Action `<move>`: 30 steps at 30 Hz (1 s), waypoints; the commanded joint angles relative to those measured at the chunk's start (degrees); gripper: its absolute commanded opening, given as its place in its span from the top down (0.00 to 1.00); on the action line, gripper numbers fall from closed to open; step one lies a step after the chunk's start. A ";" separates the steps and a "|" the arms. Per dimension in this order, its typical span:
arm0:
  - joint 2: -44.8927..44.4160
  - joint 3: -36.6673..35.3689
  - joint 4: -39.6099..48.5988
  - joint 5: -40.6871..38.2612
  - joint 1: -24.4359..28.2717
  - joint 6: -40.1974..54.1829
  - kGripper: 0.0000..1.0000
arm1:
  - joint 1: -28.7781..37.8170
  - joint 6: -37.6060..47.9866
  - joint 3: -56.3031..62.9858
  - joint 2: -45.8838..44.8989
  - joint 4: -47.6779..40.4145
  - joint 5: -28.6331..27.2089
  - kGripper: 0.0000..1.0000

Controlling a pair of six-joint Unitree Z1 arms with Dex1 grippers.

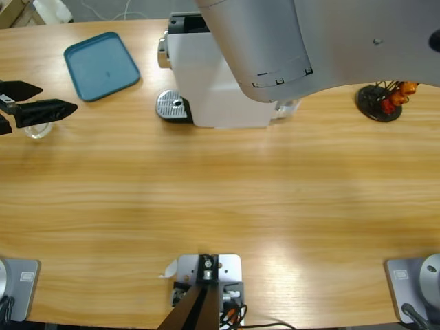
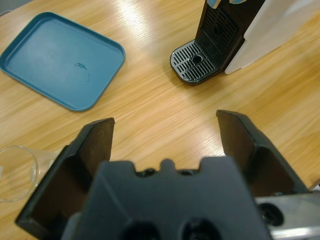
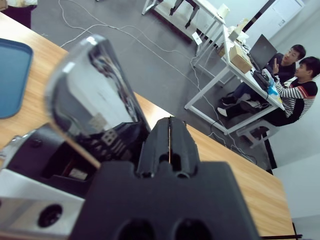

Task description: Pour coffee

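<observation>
A small clear glass [image 1: 34,130] stands upright on the table's left end, its contents not discernible.

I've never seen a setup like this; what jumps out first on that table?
The white coffee machine at the table's back middle, half hidden under a big silver arm in the high view. To its left lies a teal tray. At the table's left edge, the left gripper hangs open by a small clear glass.
</observation>
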 commanded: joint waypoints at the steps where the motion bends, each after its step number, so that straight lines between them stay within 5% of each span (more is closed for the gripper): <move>1: 1.66 2.09 -0.68 -0.66 -0.54 -0.69 0.12 | 3.33 1.46 1.39 7.32 2.12 1.72 1.00; 30: 1.62 2.09 -0.59 -0.84 -0.54 -0.69 0.12 | 3.33 6.47 1.30 12.21 2.03 3.73 1.00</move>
